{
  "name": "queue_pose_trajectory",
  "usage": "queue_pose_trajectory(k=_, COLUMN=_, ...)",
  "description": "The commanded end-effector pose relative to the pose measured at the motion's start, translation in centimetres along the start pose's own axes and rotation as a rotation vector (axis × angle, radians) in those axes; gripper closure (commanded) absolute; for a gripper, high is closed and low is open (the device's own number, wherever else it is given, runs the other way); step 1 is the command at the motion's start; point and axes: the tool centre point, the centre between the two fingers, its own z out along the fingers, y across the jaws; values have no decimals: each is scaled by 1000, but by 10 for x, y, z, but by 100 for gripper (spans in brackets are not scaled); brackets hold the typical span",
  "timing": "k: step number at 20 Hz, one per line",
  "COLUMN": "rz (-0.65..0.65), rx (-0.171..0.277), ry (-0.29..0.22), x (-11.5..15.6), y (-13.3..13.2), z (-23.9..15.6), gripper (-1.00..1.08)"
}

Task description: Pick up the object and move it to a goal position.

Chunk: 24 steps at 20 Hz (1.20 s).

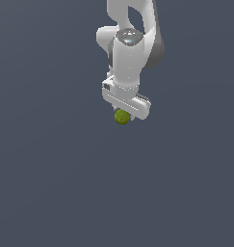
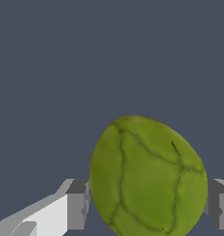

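Observation:
The object is a small olive-green egg-shaped lump with dark veins. In the exterior view it sits just under the white hand of the arm, partly covered by it. In the wrist view the object fills the space between my two fingertips, with one grey pad against one side and the other pad against the opposite side. My gripper is shut on the object; its fingertips show below the hand in the exterior view. No goal marker shows.
A plain dark blue-grey surface fills both views. The white arm comes down from the top of the exterior view. Nothing else shows.

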Motion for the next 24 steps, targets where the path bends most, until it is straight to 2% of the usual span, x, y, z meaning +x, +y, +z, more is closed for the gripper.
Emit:
queue_pose_trajectory(k=1, rz=1, rx=0, ry=2, x=-8, y=-14, z=-27, gripper=108)
queue_pose_trajectory(k=14, rz=0, rx=1, ry=1, x=-46, y=-89, z=-153, gripper=108)
queue_pose_trajectory(k=24, rz=-1, rx=2, ry=-1, x=-63, y=-129, z=-218, gripper=108)
